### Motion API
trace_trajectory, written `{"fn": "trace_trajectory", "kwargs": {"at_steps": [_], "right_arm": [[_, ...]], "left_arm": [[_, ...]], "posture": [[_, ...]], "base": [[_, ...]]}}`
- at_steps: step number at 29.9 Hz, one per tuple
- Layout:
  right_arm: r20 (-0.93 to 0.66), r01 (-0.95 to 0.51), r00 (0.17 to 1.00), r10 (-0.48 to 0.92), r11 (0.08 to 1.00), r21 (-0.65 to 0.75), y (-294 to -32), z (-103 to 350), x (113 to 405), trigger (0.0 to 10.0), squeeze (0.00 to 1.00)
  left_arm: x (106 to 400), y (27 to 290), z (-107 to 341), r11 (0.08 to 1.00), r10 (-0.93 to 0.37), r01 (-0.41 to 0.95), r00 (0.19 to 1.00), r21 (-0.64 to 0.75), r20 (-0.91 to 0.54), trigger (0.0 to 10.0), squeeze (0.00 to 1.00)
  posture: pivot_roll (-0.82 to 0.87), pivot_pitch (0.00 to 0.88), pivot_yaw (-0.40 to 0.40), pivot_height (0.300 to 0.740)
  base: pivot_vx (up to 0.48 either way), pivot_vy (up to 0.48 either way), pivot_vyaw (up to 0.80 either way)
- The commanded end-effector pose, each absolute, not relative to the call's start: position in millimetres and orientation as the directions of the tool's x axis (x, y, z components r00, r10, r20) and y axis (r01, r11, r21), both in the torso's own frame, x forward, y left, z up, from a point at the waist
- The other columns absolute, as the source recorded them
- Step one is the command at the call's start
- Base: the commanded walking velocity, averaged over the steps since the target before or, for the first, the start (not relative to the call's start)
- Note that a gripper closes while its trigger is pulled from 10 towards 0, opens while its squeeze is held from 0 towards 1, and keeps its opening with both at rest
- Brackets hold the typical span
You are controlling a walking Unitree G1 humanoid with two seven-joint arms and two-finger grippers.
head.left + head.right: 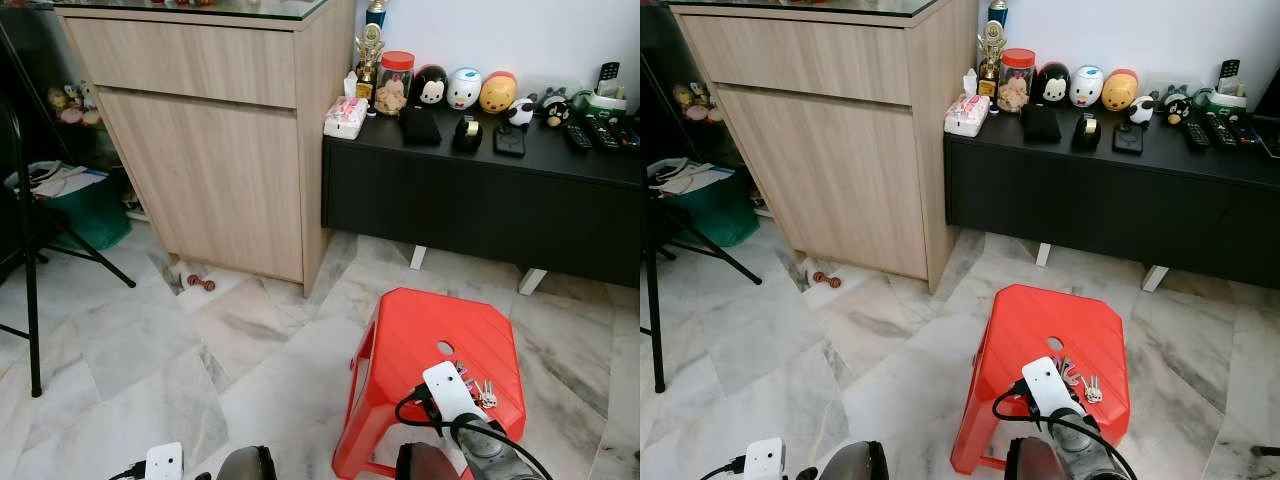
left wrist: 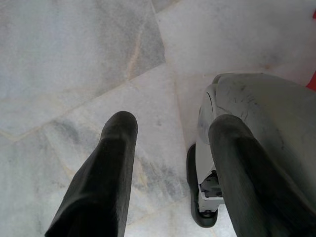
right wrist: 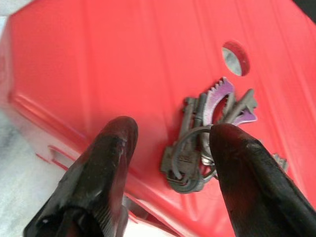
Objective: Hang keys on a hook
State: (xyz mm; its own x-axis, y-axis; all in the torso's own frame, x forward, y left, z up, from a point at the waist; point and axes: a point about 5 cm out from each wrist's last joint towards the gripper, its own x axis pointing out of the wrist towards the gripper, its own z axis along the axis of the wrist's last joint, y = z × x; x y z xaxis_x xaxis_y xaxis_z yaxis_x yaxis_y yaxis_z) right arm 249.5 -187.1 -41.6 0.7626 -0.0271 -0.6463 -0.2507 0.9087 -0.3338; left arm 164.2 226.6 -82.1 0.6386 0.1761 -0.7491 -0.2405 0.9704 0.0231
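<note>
A bunch of keys on a ring (image 3: 207, 143) lies on the red plastic stool (image 1: 420, 340), near its round centre hole; it shows beside my right wrist as keys (image 1: 482, 391). My right gripper (image 3: 170, 133) hovers just above the stool top, open, with one finger (image 3: 237, 163) at the key ring and the other finger (image 3: 108, 158) over bare red plastic. My left gripper (image 2: 170, 128) hangs low and open over the marble floor with nothing between its fingers.
A tall wooden cabinet (image 1: 210, 140) stands ahead on the left. A low black sideboard (image 1: 480, 190) carries figurines, a jar, remotes and a tissue pack. A black folding chair stands far left. Marble floor (image 1: 180, 350) lies open between cabinet and stool.
</note>
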Motion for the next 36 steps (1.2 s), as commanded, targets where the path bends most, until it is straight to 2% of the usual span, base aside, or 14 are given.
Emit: {"fn": "trace_trajectory", "kwargs": {"at_steps": [1,16,17,18,22,23,24,30,36], "right_arm": [[-0.642,-0.253,0.766,-0.033,0.902,-0.348,-189,-40,251,10.0,0.00],[-0.677,-0.317,0.735,-0.038,0.863,-0.393,-187,-52,235,10.0,0.00],[-0.677,-0.315,0.735,-0.042,0.862,-0.397,-187,-52,235,7.3,0.00],[-0.676,-0.312,0.736,-0.048,0.861,-0.401,-188,-51,236,0.0,0.00],[-0.675,-0.314,0.736,-0.052,0.857,-0.409,-188,-51,237,0.0,0.00],[-0.676,-0.312,0.735,-0.058,0.856,-0.412,-189,-51,237,0.4,0.00],[-0.678,-0.308,0.732,-0.068,0.854,-0.419,-190,-51,237,10.0,0.00],[-0.678,-0.303,0.731,-0.081,0.851,-0.429,-191,-51,236,10.0,0.00],[-0.660,-0.234,0.735,-0.155,0.855,-0.463,-199,-50,237,10.0,0.00]], "left_arm": [[161,222,-85,0.970,0.166,-0.244,0.628,0.010,-0.761,10.0,0.00],[161,221,-85,0.971,0.163,-0.241,0.629,0.010,-0.760,10.0,0.00],[161,221,-85,0.970,0.164,-0.241,0.629,0.009,-0.760,10.0,0.00],[162,221,-85,0.970,0.164,-0.241,0.629,0.010,-0.760,10.0,0.00],[161,221,-85,0.971,0.163,-0.241,0.629,0.009,-0.760,10.0,0.00],[161,221,-85,0.970,0.164,-0.242,0.630,0.009,-0.759,10.0,0.00],[161,221,-85,0.970,0.165,-0.244,0.630,0.008,-0.759,10.0,0.00],[161,221,-85,0.969,0.166,-0.246,0.629,0.008,-0.759,10.0,0.00],[160,221,-85,0.968,0.171,-0.252,0.629,0.010,-0.759,10.0,0.00]], "posture": [[0.10,0.019,-0.022,0.602],[0.10,0.018,-0.023,0.602],[0.10,0.017,-0.024,0.602],[0.10,0.018,-0.024,0.602],[0.10,0.019,-0.027,0.602],[0.10,0.020,-0.028,0.602],[0.10,0.021,-0.029,0.602],[0.11,0.024,-0.031,0.602],[0.12,0.029,-0.035,0.602]], "base": [[0.000,0.000,0.00],[0.000,0.000,0.00],[0.000,0.000,0.00],[0.000,0.000,0.00],[0.000,0.000,0.00],[0.000,0.000,0.00],[0.000,0.000,0.00],[0.000,0.000,0.00],[0.000,0.000,0.00]]}}
